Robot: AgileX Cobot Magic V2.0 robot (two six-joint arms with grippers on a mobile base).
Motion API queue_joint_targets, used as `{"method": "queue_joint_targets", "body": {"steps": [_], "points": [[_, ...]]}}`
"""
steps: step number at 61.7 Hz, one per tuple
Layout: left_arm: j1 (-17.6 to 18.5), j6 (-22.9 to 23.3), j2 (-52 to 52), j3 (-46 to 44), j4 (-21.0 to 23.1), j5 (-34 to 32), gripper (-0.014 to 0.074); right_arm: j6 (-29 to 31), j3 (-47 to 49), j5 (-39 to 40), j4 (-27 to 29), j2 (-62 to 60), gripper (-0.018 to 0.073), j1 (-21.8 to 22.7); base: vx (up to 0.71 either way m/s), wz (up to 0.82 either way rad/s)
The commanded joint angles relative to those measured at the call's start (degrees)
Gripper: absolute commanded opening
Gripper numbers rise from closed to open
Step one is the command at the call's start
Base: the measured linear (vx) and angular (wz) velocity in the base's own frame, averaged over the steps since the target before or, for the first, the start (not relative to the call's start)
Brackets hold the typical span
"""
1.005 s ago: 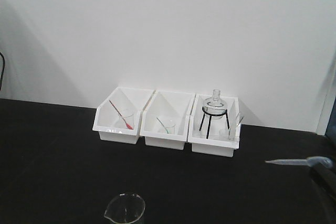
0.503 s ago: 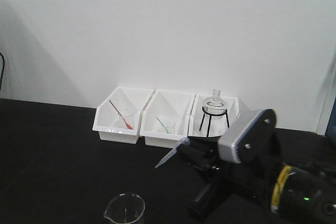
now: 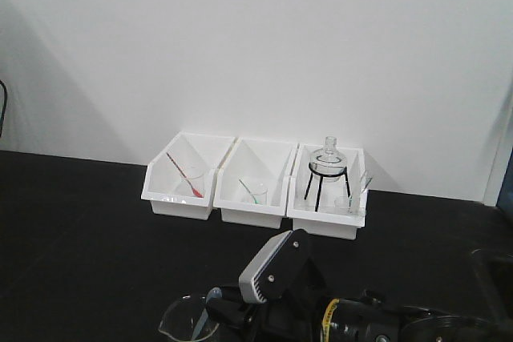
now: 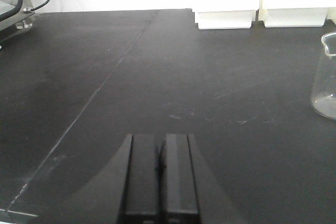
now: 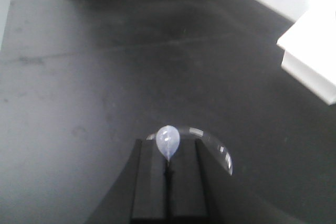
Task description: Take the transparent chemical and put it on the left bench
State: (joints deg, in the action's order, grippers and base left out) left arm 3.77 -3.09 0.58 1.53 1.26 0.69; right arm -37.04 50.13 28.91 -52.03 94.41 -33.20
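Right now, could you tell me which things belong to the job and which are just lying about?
Job: glass beaker; right gripper, shut on a dropper; left gripper, shut and empty; black bench.
Lying about: three white bins; flask on tripod; small stirrer beakers.

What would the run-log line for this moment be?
left gripper: shut, empty, idle | right gripper: shut on pipette bulb, over beaker rim | beaker: on black bench, ungrasped

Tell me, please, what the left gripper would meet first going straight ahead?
Nothing nearby: the left gripper faces bare black bench; the beaker stands off to its right. Far ahead, possibly the white bin.
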Motion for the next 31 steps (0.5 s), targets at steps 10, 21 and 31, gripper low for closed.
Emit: {"method": "queue_joint_targets", "body": {"steps": [10, 21, 31], "points": [[0.1, 0.4, 1.1, 0.9, 0.0, -4.5, -0.0003, -1.1, 2.0, 3.6, 2.6, 1.8, 0.0302, 0.0, 0.0, 0.0], [0.1, 0.4, 1.1, 0.9, 0.0, -4.5, -0.0003, -0.9, 2.0, 3.7, 7.3, 2.2, 0.0568, 0.2, 0.0, 0.0], [0.1, 0.4, 1.1, 0.9, 0.0, -4.5, -0.0003, -0.8, 1.5, 3.1, 8.2, 0.4, 0.0618, 0.2, 0.0, 0.0]]}}
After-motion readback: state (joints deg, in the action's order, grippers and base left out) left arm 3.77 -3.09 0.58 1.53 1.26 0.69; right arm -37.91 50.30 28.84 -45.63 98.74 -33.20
